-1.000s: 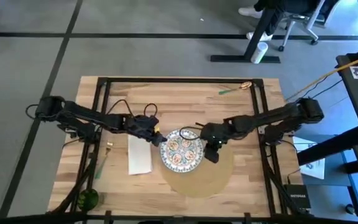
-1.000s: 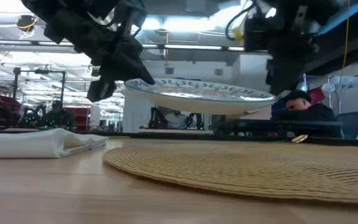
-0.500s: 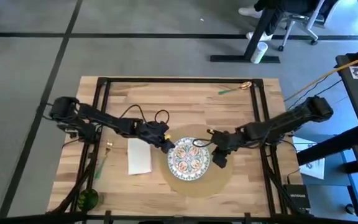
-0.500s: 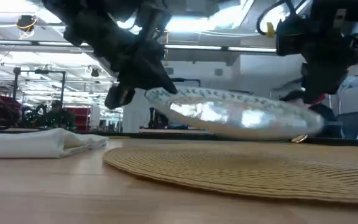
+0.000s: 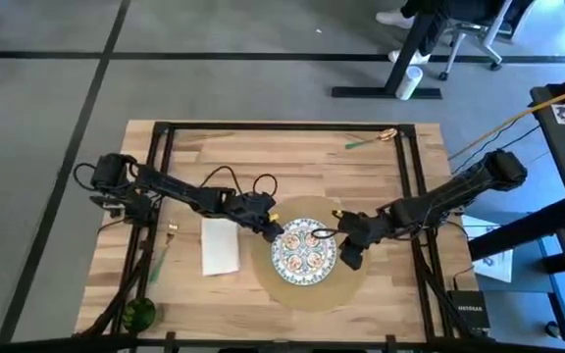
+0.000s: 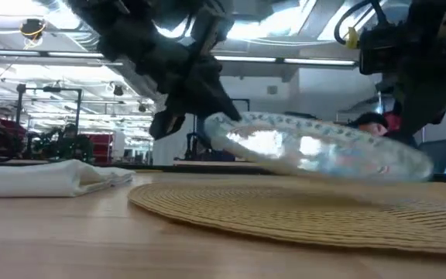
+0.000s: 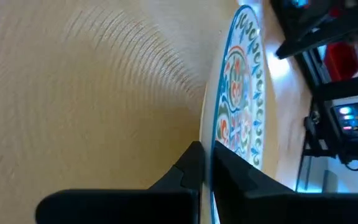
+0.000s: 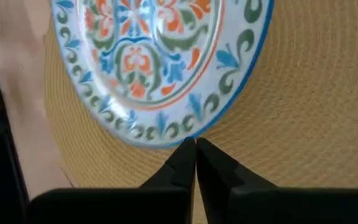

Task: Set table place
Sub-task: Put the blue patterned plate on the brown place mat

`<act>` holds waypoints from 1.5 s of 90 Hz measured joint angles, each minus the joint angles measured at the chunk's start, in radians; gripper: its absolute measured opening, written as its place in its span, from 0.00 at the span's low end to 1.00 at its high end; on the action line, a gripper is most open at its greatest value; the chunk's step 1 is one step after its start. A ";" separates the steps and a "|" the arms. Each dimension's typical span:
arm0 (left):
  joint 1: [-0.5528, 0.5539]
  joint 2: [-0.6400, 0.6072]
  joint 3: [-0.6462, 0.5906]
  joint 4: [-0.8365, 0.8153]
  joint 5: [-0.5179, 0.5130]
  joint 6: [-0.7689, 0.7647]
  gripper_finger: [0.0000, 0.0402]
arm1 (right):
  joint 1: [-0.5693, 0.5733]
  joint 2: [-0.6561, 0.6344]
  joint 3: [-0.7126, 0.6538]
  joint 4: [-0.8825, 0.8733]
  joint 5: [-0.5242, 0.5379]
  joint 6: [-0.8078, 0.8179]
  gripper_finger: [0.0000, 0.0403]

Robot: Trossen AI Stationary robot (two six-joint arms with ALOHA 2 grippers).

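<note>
On the light butcher-block wooden table [image 5: 292, 157] with its thin black frame, a large round tan woven placemat [image 5: 307, 290] lies near the front middle, and above it a round patterned plate [image 5: 306, 251] with a blue edge and orange, green and blue ornament is held by the left gripper alone. The left gripper [image 5: 274, 227] is clamped on the plate's rim on the side toward the napkin; in the left wrist view its two dark fingers [image 7: 188, 168] are drawn together with only the thin rim of the plate [image 7: 238, 106] between them. The right gripper [image 5: 344, 253] is shut, holding nothing, just off the opposite rim; in the right wrist view its fingertips [image 8: 183, 155] meet beside the blue edge of the plate [image 8: 160, 62], with the woven mat [image 8: 291, 124] beneath. In the low view the plate [image 6: 324, 151] is tilted, its left-gripper side higher and the other side low, just above the mat [image 6: 300, 209]; whether that low edge touches the weave cannot be told. A folded white rectangular napkin [image 5: 220, 245] lies on the wood just beside the mat, on the left arm's side.
</note>
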State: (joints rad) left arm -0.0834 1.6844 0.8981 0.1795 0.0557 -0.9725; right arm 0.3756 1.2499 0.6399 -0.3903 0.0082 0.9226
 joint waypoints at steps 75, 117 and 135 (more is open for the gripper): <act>0.006 0.066 0.007 0.061 -0.015 0.053 0.00 | 0.005 0.002 0.000 -0.003 0.003 -0.008 0.00; 0.005 0.111 0.007 0.049 -0.011 0.051 0.00 | 0.005 0.002 0.000 -0.004 0.000 -0.011 0.00; 0.007 0.112 0.007 0.053 -0.011 0.078 0.00 | 0.005 0.002 0.000 -0.004 0.000 -0.014 0.00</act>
State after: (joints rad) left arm -0.0765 1.7966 0.9051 0.2330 0.0449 -0.8947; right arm 0.3801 1.2518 0.6399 -0.3946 0.0083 0.9085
